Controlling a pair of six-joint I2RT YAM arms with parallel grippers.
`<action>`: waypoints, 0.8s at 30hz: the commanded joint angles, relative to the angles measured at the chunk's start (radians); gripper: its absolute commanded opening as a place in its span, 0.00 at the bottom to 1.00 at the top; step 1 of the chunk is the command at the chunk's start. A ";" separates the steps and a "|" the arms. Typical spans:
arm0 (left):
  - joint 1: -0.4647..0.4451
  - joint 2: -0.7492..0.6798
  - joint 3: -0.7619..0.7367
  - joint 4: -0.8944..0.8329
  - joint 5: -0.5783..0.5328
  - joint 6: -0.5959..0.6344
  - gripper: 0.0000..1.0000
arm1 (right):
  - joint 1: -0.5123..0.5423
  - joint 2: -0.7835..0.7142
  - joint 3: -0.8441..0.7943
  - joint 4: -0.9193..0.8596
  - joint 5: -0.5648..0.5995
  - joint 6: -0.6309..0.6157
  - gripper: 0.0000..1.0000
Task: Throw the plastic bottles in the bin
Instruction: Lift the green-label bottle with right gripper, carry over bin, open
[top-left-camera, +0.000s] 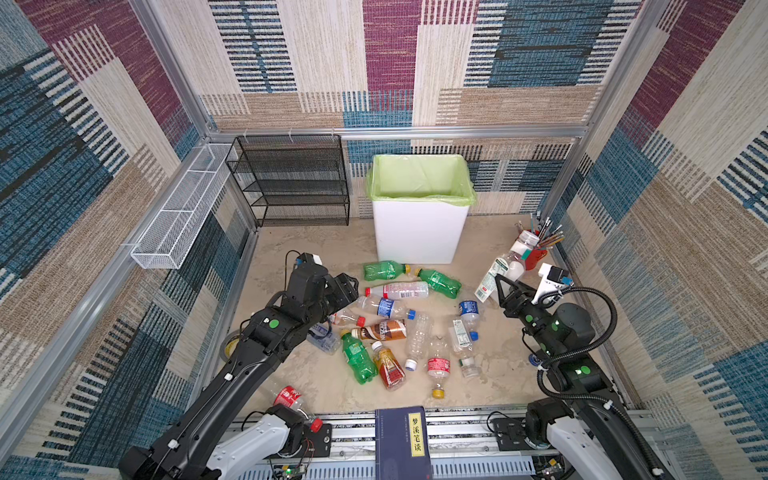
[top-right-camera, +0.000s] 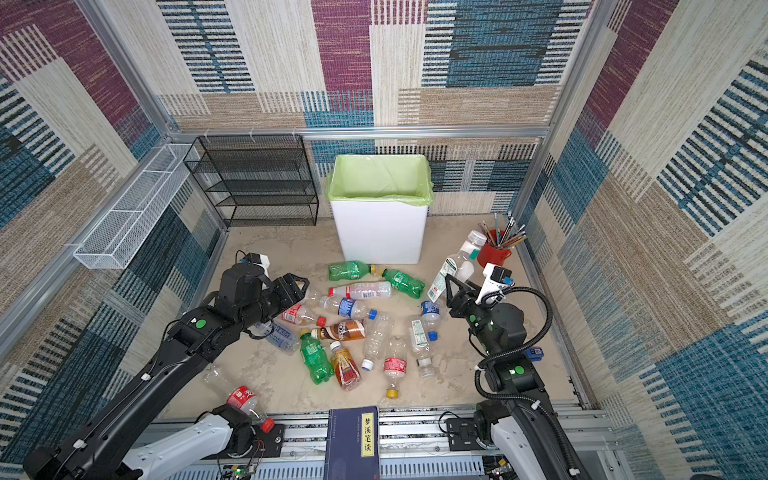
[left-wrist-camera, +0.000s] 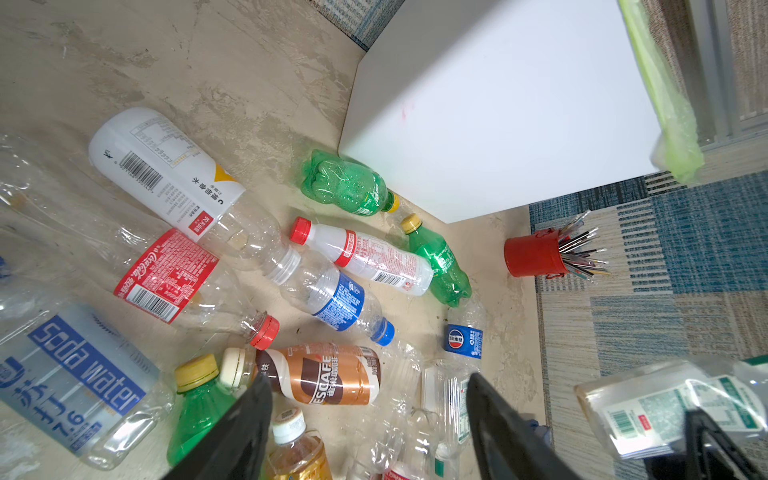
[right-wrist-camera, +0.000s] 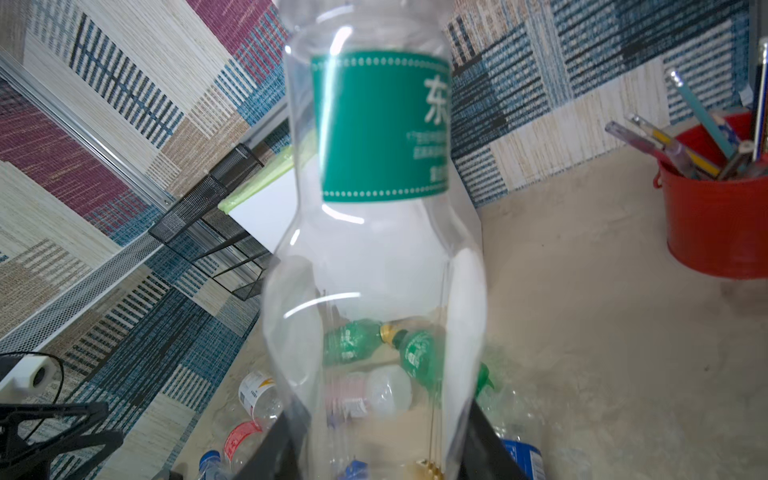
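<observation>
Right wrist view is filled by a clear bottle (right-wrist-camera: 382, 257) with a green label, pinched around its middle between the black jaws of the right gripper (right-wrist-camera: 382, 449). In both top views it is tilted, to the right of the heap and just beside a red cup (top-left-camera: 536, 257) of pencils. The other plastic bottles (top-left-camera: 397, 290), green, clear and brown, lie scattered on the sandy floor (top-left-camera: 316, 378) in front of the bin (top-left-camera: 419, 232), a tall white box with a light green bag over its rim. The left gripper (top-left-camera: 350, 286) hovers over the heap's left edge, jaws spread partway, holding nothing. A black mesh rack (top-left-camera: 291, 183) stands left of the bin, and a white wire basket (top-left-camera: 178, 220) hangs on the left wall.
</observation>
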 joint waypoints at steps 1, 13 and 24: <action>0.001 -0.001 0.013 0.014 -0.008 0.028 0.75 | 0.002 0.137 0.143 0.251 0.006 -0.054 0.28; 0.001 0.036 0.057 0.051 -0.037 0.027 0.74 | 0.002 1.148 1.976 -0.427 -0.083 -0.059 0.99; 0.013 0.003 0.062 0.020 -0.066 0.038 0.75 | -0.016 0.832 1.544 -0.497 -0.036 -0.119 0.98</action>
